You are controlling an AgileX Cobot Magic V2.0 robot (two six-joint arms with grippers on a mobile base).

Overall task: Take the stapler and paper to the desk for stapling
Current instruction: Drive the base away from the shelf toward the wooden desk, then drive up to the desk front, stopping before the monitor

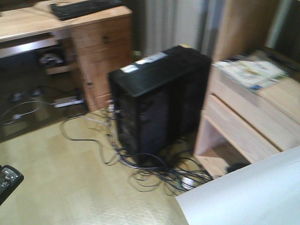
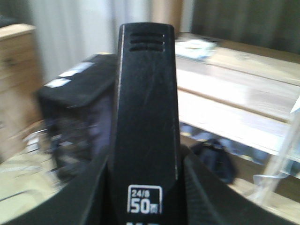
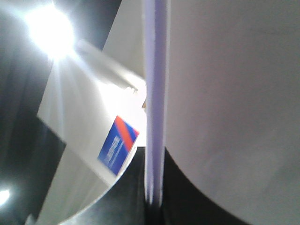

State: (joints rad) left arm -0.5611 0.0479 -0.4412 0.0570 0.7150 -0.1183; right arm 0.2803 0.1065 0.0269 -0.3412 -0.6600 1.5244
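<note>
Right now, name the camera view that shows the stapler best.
The left wrist view: the stapler fills mid-frame, black top arm and 50 label clear. The front view has only a dark blurred shape at its lower-left edge, unidentifiable. The right wrist view shows the paper, not the stapler.

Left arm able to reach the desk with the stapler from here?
Probably not: the desk lies across open floor, far from the left gripper holding the stapler. Likely needs a drive closer.
</note>
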